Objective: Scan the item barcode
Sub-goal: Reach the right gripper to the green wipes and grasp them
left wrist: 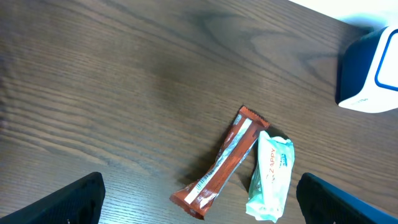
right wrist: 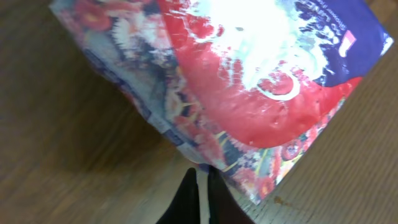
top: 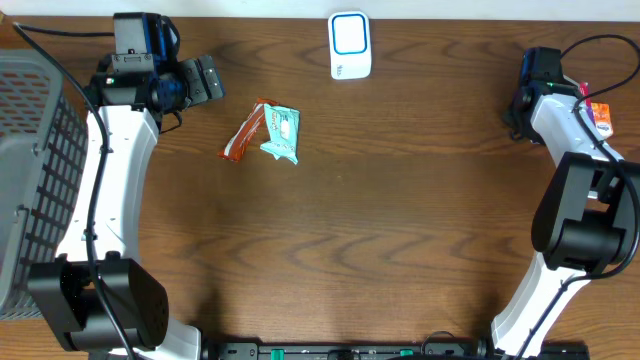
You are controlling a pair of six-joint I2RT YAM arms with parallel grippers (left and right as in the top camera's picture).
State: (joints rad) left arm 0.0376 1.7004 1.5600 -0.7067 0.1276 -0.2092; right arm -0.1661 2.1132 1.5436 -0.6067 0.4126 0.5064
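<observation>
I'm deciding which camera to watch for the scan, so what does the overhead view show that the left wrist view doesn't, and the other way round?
Only overhead: the grey basket at the left edge, the right arm, and a colourful packet beside it. Only left wrist: the scanner's dark blue side. Both: the red-brown bar lying against that teal packet, the white and blue scanner, the wooden table, and the left tool, wide open and holding nothing.
</observation>
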